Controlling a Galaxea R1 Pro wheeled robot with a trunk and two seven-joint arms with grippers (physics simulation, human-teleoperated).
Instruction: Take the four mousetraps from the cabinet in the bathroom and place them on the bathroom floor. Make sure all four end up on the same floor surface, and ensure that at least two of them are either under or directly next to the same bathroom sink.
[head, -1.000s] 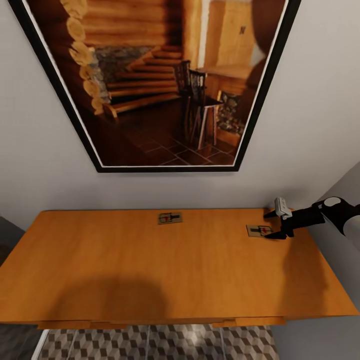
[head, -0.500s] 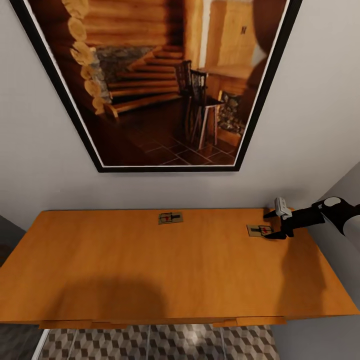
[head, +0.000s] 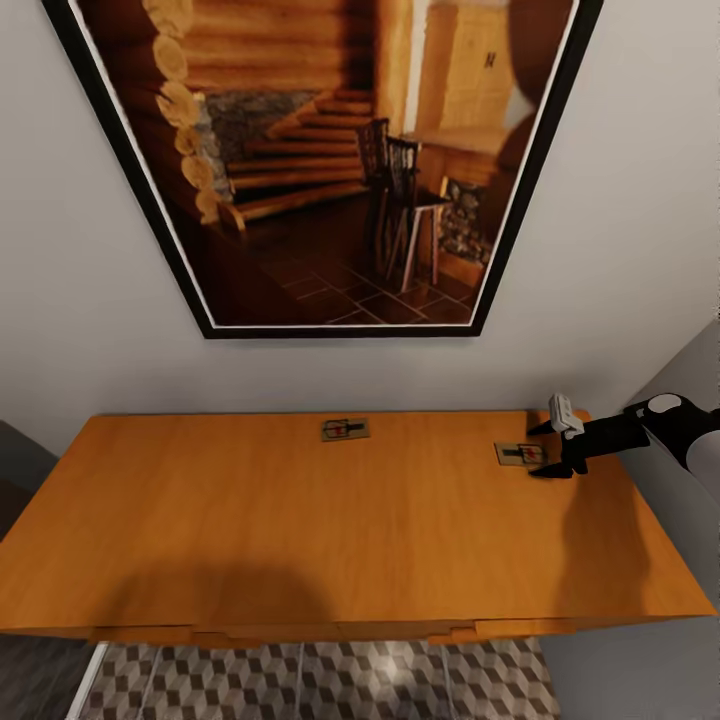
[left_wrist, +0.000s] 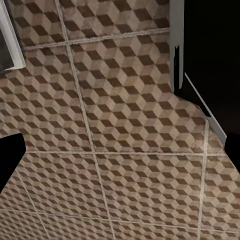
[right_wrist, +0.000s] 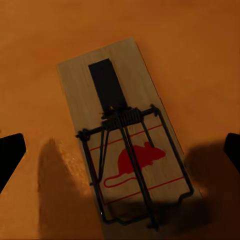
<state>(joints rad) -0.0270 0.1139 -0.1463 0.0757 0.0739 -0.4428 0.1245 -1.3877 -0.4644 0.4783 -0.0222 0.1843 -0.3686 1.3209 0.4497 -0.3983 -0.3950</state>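
While the robot faces the wall, the framed picture (head: 320, 160) of a log-cabin interior hangs above the cabinet (head: 300, 530), whose flat orange-brown top spans the head view. Bathroom floor (head: 330, 680) tiles show below its front edge. Two mousetraps lie flat on the top, well apart: one (head: 345, 429) near the back edge at centre, the other (head: 521, 454) toward the right end. The right gripper (head: 556, 449) hovers just beside and over that second trap, jaws spread wide, holding nothing; its wrist camera shows the trap between the finger tips. The left gripper (left_wrist: 120, 150) hangs over floor tiles, jaws likewise released and empty.

Risk, as judged: the trap is thin and flat, so closing fingers may skid over it or push it toward the wall. A shallow pinch could let it drop in transit.
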